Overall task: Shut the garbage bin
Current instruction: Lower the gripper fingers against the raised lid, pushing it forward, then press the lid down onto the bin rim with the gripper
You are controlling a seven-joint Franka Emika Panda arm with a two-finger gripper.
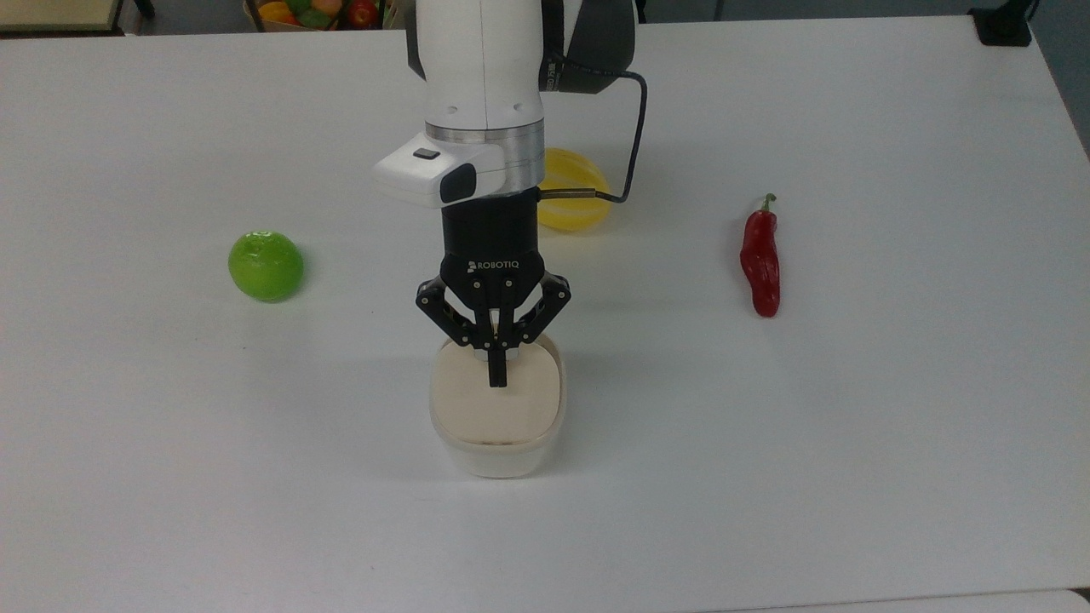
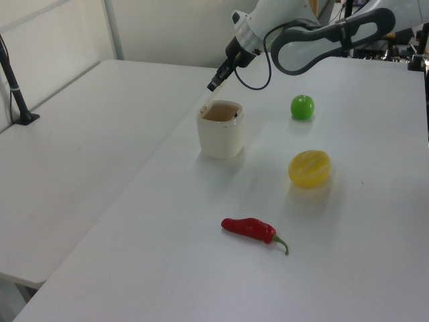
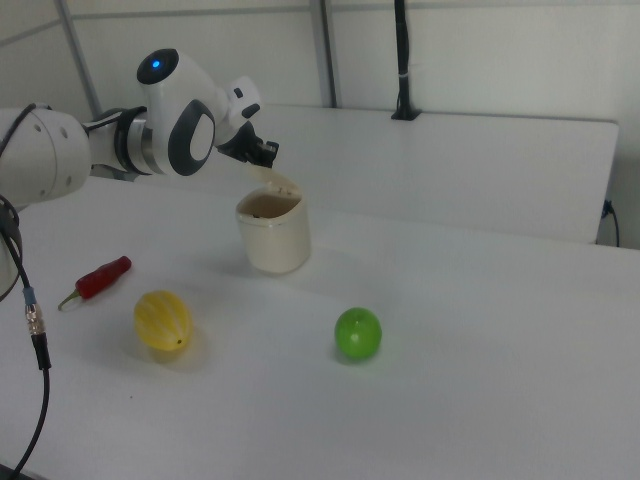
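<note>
White table holds the garbage bin [image 1: 496,417], whose lid [image 1: 496,398] may slip off the closed gripper [image 1: 496,375].

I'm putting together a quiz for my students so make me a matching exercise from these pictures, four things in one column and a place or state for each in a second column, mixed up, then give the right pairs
Things:
1. garbage bin
2. green apple
3. red chili pepper
4. gripper

Places or states:
A. lies alone toward the top view's right
B. fingers shut, tips against the lid
C. sits toward the top view's left
D. lid tilted partway down, brown inside visible in the left view

Pairs: 1-D, 2-C, 3-A, 4-B
</note>
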